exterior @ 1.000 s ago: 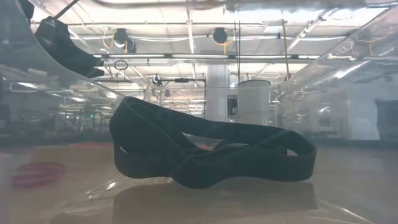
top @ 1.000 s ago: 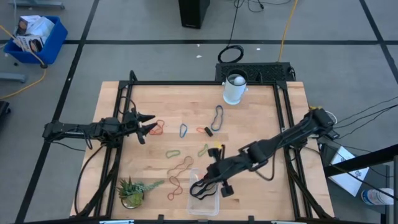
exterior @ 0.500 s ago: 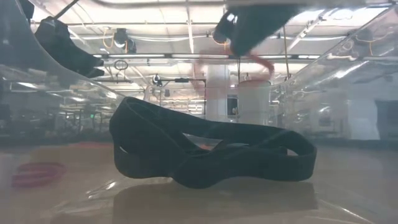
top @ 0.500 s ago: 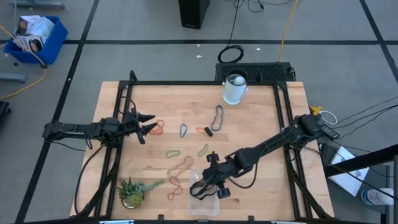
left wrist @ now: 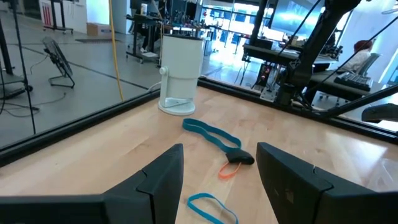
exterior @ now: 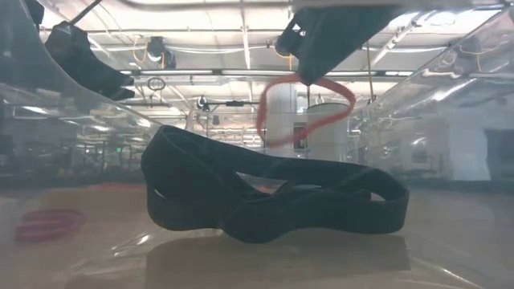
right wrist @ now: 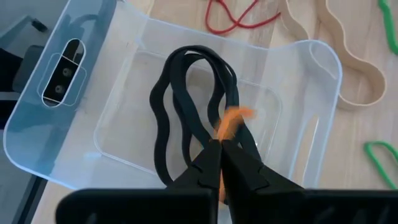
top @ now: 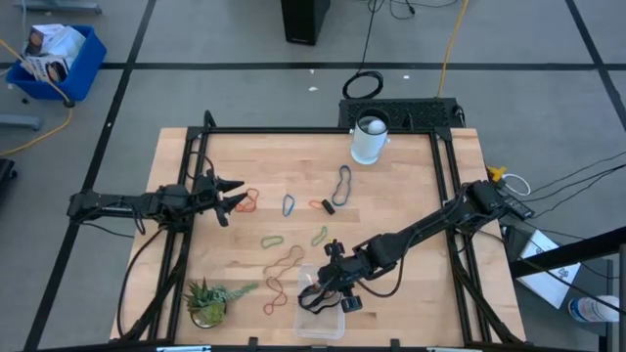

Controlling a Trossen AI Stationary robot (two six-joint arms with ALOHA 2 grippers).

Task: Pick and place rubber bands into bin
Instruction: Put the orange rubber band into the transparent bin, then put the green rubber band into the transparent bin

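My right gripper (right wrist: 222,149) is shut on an orange rubber band (right wrist: 234,118) above the clear bin (right wrist: 314,56), which stands at the table's near edge (top: 337,328). A black rubber band (right wrist: 186,93) lies on the bin's floor and also shows in the low view (exterior: 265,197). In the low view the orange band (exterior: 305,108) hangs from the gripper (exterior: 309,76). Other bands lie on the table: orange (top: 245,202), blue (top: 289,204), green (top: 271,240), red (top: 276,293). My left gripper (top: 230,196) is open and empty at the table's left. My right gripper pinches the orange band at the top of its loop (exterior: 307,80) between its two fingertips, coming from above and pointing down into the bin. The band hangs below the fingers as an open loop, clear of the black band and the bin's floor.
A white cup (top: 369,140) stands at the far edge. A small potted plant (top: 207,298) stands at the near left, beside the bin. A grey-blue band (top: 342,181), a tan band (top: 284,259) and another green band (top: 320,235) lie mid-table.
My right gripper has come down over the bin, carrying the orange band. The band is still swinging above the black band.
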